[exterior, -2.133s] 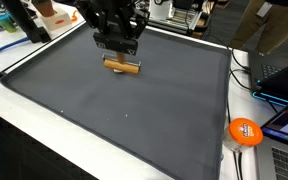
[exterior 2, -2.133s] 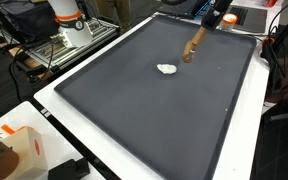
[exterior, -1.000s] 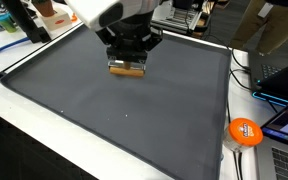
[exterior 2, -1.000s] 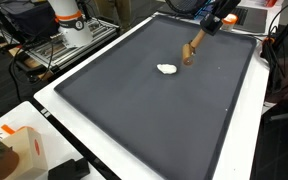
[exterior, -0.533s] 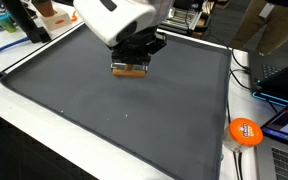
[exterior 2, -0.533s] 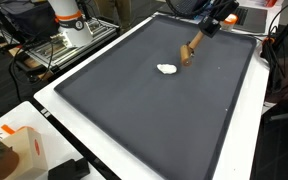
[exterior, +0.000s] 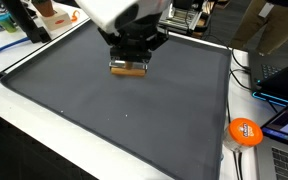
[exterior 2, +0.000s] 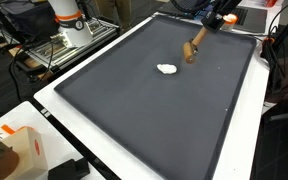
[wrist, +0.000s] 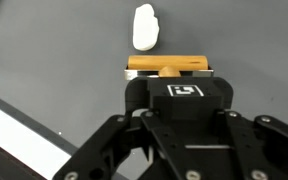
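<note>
A short brown wooden hand roller point(exterior: 128, 68) hangs well above the dark grey mat point(exterior: 114, 120) near its far edge, and my gripper point(exterior: 131, 61) is shut on it from above. In another exterior view the roller point(exterior 2: 194, 46) slants down from the gripper point(exterior 2: 206, 28). A small white lump point(exterior 2: 167, 69) lies on the mat a little way from the roller. The wrist view shows the roller point(wrist: 167, 64) crosswise at my gripper, with the white lump point(wrist: 144, 27) just beyond it. The black gripper body hides the fingertips.
A jar with an orange lid point(exterior: 245, 131) sits on the white table border beside the mat, with laptops point(exterior: 284, 75) and cables behind it. An orange-and-white box point(exterior 2: 14, 140) stands at a near corner. The arm's base point(exterior 2: 69, 25) is off the mat's far side.
The arm's wrist has swung a little above the mat. The roller stays in the shut gripper at almost the same spot, and the white lump has not moved.
</note>
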Motion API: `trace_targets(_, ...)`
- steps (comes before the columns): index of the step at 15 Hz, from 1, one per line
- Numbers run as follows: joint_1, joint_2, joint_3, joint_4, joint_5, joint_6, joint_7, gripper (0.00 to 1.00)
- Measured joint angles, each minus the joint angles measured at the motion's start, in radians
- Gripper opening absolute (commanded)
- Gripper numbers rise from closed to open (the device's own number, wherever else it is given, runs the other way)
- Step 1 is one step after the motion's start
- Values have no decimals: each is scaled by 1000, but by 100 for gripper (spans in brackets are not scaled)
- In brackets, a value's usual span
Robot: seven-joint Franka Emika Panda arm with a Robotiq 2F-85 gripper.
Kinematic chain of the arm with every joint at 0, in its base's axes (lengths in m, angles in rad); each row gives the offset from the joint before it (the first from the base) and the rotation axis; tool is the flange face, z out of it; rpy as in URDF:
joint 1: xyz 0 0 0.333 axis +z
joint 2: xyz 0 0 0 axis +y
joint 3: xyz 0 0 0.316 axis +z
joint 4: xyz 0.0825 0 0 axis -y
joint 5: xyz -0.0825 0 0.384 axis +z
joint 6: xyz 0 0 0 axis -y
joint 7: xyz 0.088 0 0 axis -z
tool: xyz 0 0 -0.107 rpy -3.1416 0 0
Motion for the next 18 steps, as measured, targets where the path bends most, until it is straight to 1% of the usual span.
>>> trace_targets(2, -25, -13, 0, 18, 27, -13, 38, 22)
trace_targets(5, -79, -37, 1, 36, 104, -31, 122, 22)
trace_targets(8, -136, -54, 3, 38, 184, -31, 211, 22)
trace_targets(12, -187, -69, 4, 35, 265, -31, 330, 22)
trace_targets(16, -225, -97, 1, 14, 299, -30, 469, 22)
trace_targets(18, -247, -127, -3, -20, 302, -30, 526, 22)
